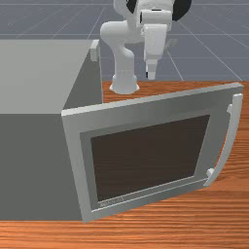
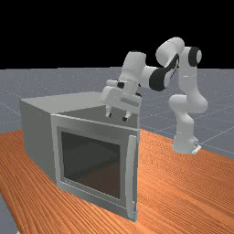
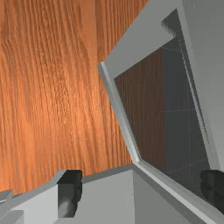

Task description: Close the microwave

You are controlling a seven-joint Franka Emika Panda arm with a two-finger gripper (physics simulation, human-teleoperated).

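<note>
The white two-finger gripper point(image 2: 117, 117) has its jaws spread well apart, and nothing is clamped between them; both dark, blunt, squared fingertips point(image 3: 70, 192) stand wide of each other in the wrist view. In the far view they hang at about the height of the door's top edge (whether either one brushes anything, I can't tell), while in the front view they sit behind and above that edge. The big, boxy, smooth grey microwave point(image 1: 36, 80) rests on the orange-brown wooden table point(image 1: 160, 228), at the front view's left. Its flat grey rectangular door point(image 1: 131, 113) stands wide open, reaching from the body's near corner toward the front view's right. The door's frame surrounds a dark, glassy, see-through pane point(image 1: 148, 158) (wood tones show in it), and a pale, gently bowed bar handle point(image 1: 231, 133) runs down its free side. Streaky grain lines the tabletop, against the plain grey of the microwave.
</note>
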